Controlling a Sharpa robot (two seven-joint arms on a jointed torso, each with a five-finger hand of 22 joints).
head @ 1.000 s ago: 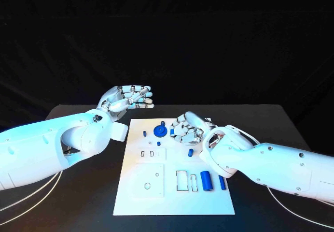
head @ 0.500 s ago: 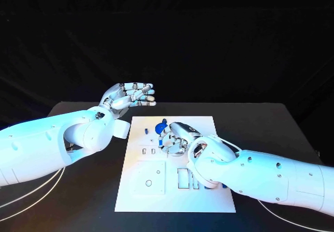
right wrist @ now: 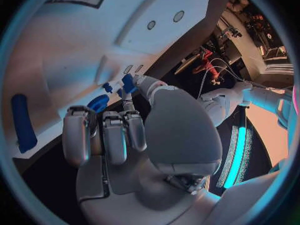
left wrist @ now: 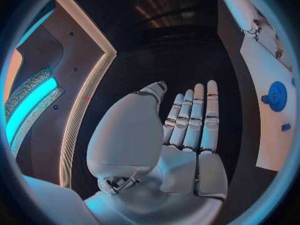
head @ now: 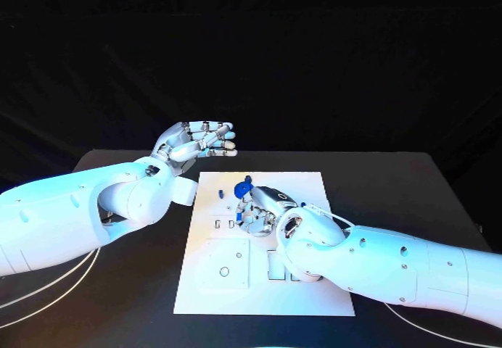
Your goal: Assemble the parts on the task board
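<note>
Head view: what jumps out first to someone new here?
The right hand, held above the middle of the white task board, its fingers pinching a small blue part beside the blue gear. Then the left hand, raised above the table's far left edge, holding nothing.

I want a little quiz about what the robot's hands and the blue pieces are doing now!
1. True or false: the left hand is holding a blue piece.
2. Which hand is over the task board? A) left B) right C) both
3. Fill in: the round blue gear sits near the board's ___ edge, far or near from the robot.

Key
1. False: it is raised beyond the board's far edge, with nothing in it.
2. B: the right hand reaches over the board's middle, its fingertips at a small blue piece.
3. Far.
</note>
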